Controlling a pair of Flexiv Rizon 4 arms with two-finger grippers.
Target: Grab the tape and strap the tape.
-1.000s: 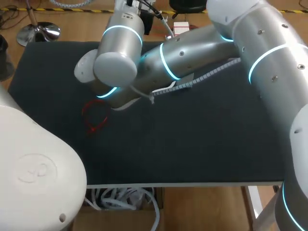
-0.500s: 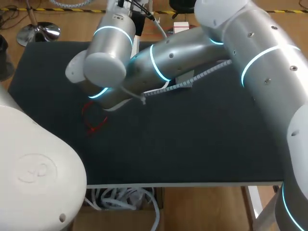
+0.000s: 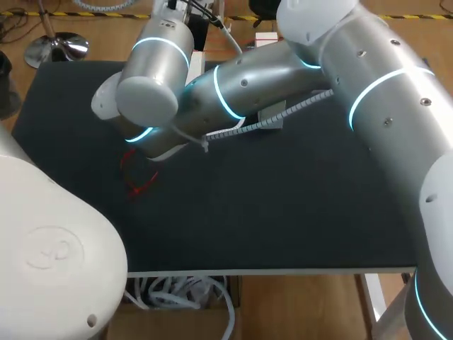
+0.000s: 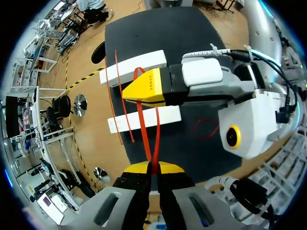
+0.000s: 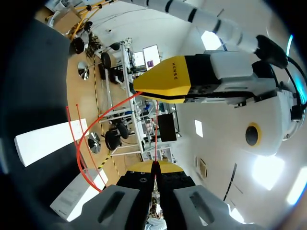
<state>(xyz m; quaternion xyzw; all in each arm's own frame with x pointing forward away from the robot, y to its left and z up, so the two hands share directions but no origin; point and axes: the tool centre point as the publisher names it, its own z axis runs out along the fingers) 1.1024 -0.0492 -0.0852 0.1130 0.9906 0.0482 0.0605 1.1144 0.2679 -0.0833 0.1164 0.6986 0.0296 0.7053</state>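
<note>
The left pincer (image 4: 153, 165) was clamped on the red tape (image 4: 143, 122). The right pincer (image 5: 156, 165), facing it closely, was clamped on the same tape, which was held up above the counter (image 3: 283, 205). A second red loop (image 3: 139, 174) lay flat on the counter.

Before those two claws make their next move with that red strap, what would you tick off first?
1. Left claw pinches the red tape: ok, shut on it.
2. Right claw pinches the same tape: ok, shut on it.
3. Tape runs unbroken from one claw to the other: ok, seen in the left wrist view.
4. Tape fastened into a closed loop: cannot tell.
5. Spare red strap on the table is outside both claws: ok, lying loose.
6. Head view shows the claws: not ok, the right arm hides them.
</note>
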